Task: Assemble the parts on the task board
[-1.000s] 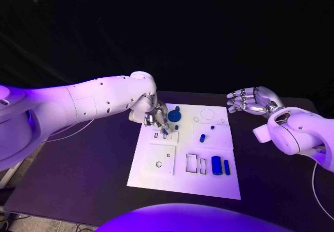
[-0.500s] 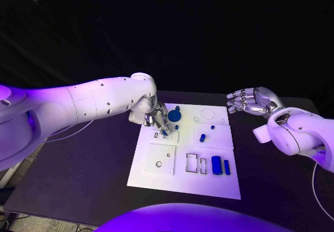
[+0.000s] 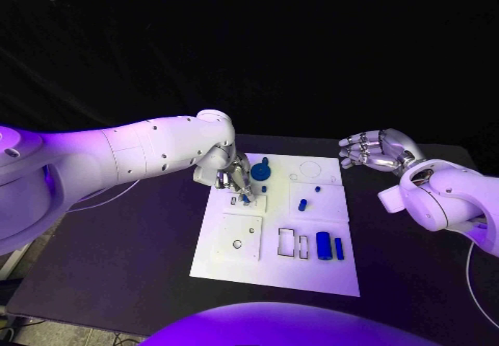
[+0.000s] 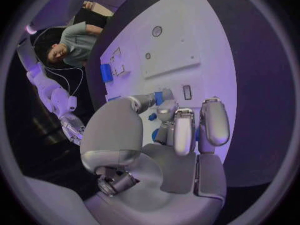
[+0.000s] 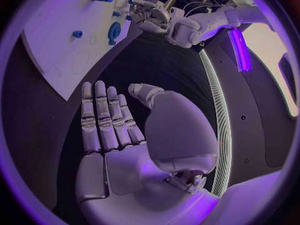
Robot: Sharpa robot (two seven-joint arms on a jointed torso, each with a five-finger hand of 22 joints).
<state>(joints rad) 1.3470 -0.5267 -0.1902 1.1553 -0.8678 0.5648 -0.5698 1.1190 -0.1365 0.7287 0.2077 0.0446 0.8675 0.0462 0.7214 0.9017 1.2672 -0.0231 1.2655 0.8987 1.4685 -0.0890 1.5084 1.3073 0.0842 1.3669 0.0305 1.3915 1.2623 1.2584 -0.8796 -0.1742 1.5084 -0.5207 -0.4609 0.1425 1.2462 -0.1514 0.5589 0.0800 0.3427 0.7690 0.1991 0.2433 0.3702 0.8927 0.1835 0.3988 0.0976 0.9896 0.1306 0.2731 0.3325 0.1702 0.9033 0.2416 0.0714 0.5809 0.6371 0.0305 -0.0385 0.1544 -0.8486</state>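
Fingertips of the left robot hand, a silver many-fingered thing on a smooth white arm, pinch a small blue plastic peg over the little raised white block at the board's left side, about midway up. Against the pictures of a second ago it has barely shifted: the wrist has turned a touch and the peg sits at nearly the same spot, which I read as fine alignment above a slot and not an insertion yet done. From the left wrist the curled fingers close around a blue piece, with the slot just beyond them. The flat white rectangular task board lies matte and hard on the black counter. On it stand a round blue gear-like disc, a short blue stub, a stout blue cylinder and a slim blue bar, beside empty rectangular cut-outs. The right robot hand has not moved; it hangs off the board's far-right corner, holding nothing, fingers loosely apart.
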